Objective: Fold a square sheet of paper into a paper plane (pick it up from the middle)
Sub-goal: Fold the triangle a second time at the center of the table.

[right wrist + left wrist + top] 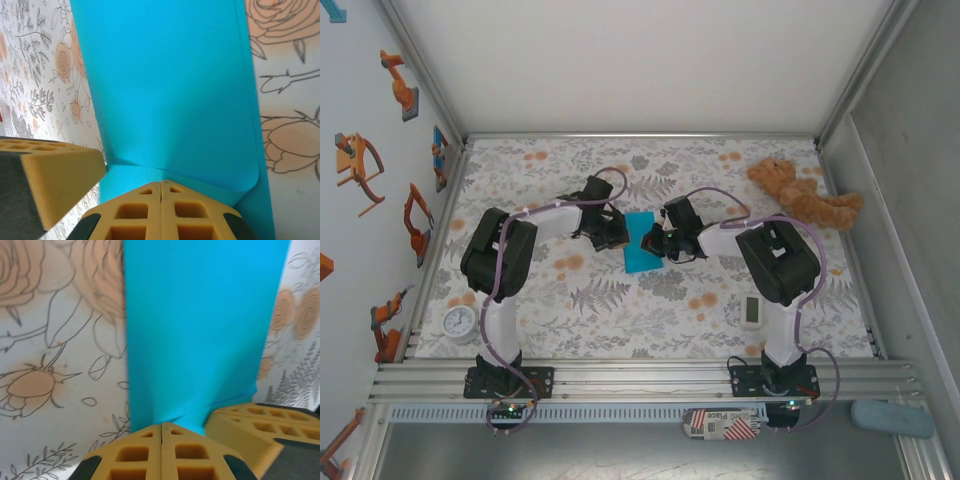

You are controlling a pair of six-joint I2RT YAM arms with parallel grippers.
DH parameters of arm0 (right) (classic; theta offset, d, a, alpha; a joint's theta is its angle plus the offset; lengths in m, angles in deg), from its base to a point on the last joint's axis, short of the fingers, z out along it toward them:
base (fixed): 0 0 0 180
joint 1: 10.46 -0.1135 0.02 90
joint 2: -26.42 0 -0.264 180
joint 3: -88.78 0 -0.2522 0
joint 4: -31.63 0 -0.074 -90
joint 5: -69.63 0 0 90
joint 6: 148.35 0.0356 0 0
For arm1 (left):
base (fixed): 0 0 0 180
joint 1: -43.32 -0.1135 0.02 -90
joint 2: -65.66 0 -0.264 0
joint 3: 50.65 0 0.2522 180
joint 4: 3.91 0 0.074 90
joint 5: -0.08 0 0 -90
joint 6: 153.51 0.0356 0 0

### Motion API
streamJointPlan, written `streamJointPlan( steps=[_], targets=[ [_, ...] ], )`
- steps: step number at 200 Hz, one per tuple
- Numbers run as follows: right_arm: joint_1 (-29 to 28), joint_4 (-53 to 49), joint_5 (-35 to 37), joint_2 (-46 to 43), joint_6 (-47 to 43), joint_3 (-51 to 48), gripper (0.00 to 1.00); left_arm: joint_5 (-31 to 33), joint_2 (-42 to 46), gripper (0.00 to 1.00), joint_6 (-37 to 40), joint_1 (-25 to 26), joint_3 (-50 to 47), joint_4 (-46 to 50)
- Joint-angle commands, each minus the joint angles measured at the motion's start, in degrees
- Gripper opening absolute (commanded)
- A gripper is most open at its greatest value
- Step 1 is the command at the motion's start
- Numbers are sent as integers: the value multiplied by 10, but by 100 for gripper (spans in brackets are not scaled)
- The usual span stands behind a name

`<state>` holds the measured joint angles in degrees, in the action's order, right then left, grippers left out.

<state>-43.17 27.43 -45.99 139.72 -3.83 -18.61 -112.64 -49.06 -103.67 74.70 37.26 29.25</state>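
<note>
White round dial (460, 322) at far left, close to the near edge of the counter (620, 325) and to the left wall. Floral-patterned counter walled on the left, far and right sides, railed along the near edge.

Left end effector (612, 232) stretched in to the middle, clenched tight on the paper. In the left wrist view, near edge of the square sheet of paper (642, 243) drawn into the seam between the yellow fingertips (140, 450), a raised crease fanning out from there.

Bright cyan-blue sheet at the counter's centre, between the two end effectors, from above a narrow, slightly tilted rectangle with straight long edges.

Right end effector (664, 243) touching the sheet's right edge, clenched shut. In the right wrist view, tips against a curled-over lip of paper; cannot tell whether pinched or only pressed. Tips of both end effectors just beside each other.

Open floral surface all round the sheet, widest toward the far wall and the near rail.

Small white rectangular timer (752, 311) right of centre, near the rail, well apart from the sheet. Brown teddy bear (807, 193) in the far right corner, close to the right wall.
</note>
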Motion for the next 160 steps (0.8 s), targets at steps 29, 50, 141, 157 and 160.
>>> streamJointPlan(
  steps=[29,50,141,157,160],
  targets=[
    [1,-47,61,22,8,-35,0,-28,76,3,-38,17,-36,-42],
    [1,-48,63,24,11,-37,0,-41,83,2,-64,33,-69,-74],
    [1,-48,64,28,18,-43,0,-46,62,2,-91,55,-99,-103],
    [1,-48,64,28,18,-43,0,-45,56,2,-90,55,-95,-103],
    [1,-49,64,28,18,-43,0,-45,56,2,-89,55,-94,-104]
  ],
)
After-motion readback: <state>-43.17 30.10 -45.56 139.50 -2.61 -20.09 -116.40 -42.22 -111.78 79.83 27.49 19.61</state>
